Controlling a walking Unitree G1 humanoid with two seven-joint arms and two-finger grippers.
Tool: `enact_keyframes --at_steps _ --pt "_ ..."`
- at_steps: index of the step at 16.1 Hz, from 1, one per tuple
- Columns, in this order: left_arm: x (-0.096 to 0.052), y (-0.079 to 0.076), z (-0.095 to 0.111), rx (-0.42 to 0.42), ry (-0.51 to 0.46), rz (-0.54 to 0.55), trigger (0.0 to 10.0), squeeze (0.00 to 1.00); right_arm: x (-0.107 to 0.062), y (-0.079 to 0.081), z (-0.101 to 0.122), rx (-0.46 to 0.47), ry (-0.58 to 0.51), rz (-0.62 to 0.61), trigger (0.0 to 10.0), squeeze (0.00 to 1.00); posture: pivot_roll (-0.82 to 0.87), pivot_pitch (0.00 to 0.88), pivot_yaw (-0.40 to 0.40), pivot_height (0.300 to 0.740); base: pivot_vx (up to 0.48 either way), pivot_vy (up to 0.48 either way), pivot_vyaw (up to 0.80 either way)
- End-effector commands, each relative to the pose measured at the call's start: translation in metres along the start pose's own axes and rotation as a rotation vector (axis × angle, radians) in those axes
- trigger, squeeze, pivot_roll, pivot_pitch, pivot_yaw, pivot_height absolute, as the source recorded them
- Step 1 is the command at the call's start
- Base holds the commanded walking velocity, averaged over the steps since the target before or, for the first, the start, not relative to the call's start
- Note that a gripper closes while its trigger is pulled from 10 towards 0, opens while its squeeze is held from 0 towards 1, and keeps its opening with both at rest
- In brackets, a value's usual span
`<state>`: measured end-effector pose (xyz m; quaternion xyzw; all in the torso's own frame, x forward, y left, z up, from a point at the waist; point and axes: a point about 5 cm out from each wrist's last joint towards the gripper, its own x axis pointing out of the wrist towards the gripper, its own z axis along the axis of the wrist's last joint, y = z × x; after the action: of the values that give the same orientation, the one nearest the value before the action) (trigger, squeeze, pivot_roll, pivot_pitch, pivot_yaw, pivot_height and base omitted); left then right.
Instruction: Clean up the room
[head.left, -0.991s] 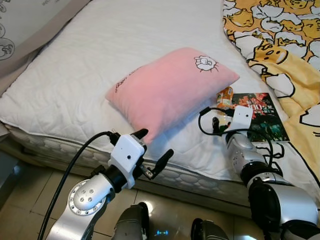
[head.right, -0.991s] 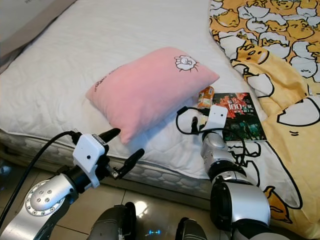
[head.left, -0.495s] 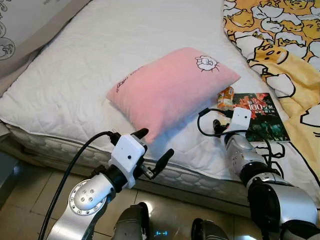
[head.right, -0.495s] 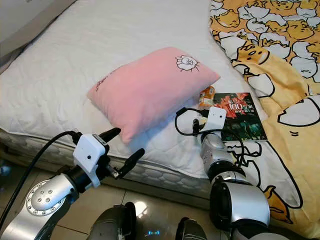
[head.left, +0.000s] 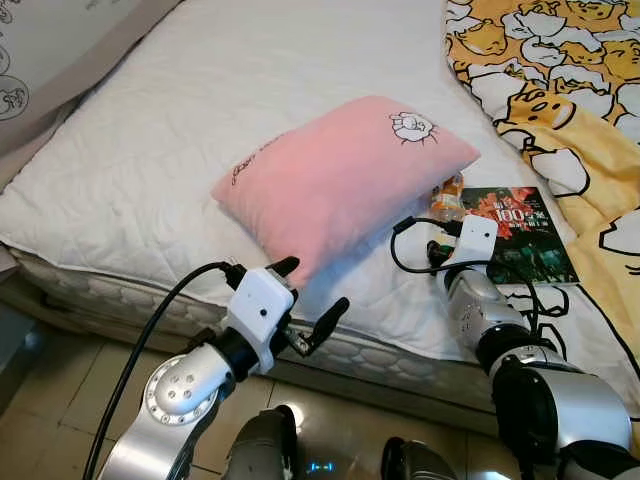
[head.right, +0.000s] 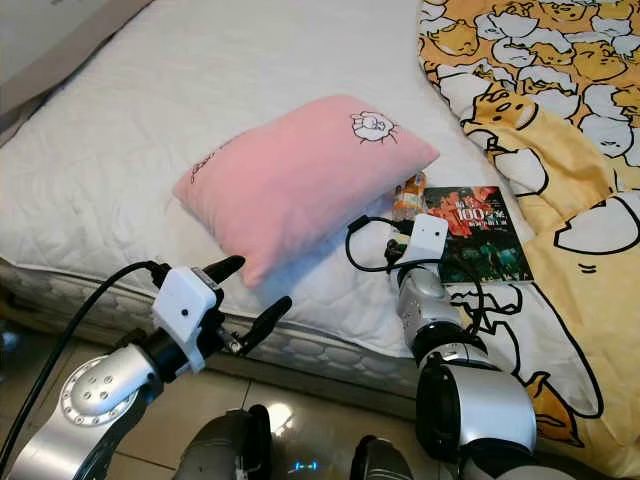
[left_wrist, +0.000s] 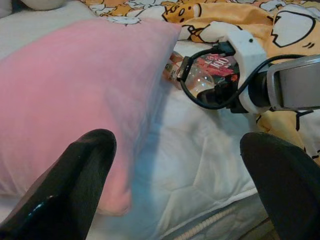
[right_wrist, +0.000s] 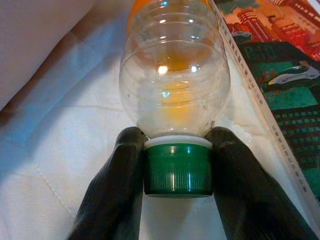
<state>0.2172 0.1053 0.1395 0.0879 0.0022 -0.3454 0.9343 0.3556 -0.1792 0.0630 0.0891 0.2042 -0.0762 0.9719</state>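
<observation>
A clear plastic bottle (right_wrist: 175, 75) with an orange label and a green cap (right_wrist: 177, 170) lies on the white mattress (head.left: 200, 90), between a pink pillow (head.left: 340, 175) and a book (head.left: 515, 235). My right gripper (right_wrist: 176, 145) is shut on the bottle, one black finger (right_wrist: 120, 175) on each side of the cap. In the left eye view the bottle (head.left: 447, 197) pokes out past my right wrist. My left gripper (head.left: 314, 283) is open with nothing in it and hovers at the bed's front edge, just below the pillow's near corner.
A yellow cartoon-print blanket (head.left: 560, 90) covers the bed's right side, next to the book. A grey patterned cover (head.left: 40, 60) lies at the far left. Tiled floor (head.left: 60, 380) runs along the bed's front edge beneath my arms.
My right wrist has crept slightly toward the pillow, staying at the bottle. The left arm has barely moved.
</observation>
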Motion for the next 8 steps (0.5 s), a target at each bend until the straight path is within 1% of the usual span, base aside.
enact_keyframes --at_steps 1,2,5,6,8 --pt "0.002 -0.002 -0.001 0.009 -0.005 -0.009 10.0 0.0 0.0 -0.001 0.002 0.011 -0.013 -0.002 0.0 0.0 0.27 0.133 0.002 0.731 0.0 0.0 0.0" --pt "0.003 -0.002 -0.001 0.005 -0.008 -0.01 10.0 0.0 0.0 -0.001 0.003 0.023 -0.024 0.001 0.0 0.0 0.27 0.125 -0.001 0.731 0.0 0.0 0.0" --pt "0.006 -0.005 -0.007 -0.084 -0.004 0.001 10.0 0.0 -0.001 -0.007 0.004 0.054 -0.055 -0.035 0.0 0.0 0.25 0.094 -0.006 0.731 0.0 0.0 0.0" --pt "0.011 -0.001 -0.009 -0.094 -0.009 0.018 10.0 0.0 -0.001 -0.015 0.014 0.043 -0.124 -0.081 0.0 0.0 0.24 0.077 -0.009 0.731 0.0 0.0 0.0" --pt "0.015 0.002 -0.01 -0.087 -0.016 0.017 10.0 0.0 -0.001 -0.019 0.021 0.035 -0.164 -0.108 0.0 0.0 0.23 0.067 -0.012 0.731 0.0 0.0 0.0"
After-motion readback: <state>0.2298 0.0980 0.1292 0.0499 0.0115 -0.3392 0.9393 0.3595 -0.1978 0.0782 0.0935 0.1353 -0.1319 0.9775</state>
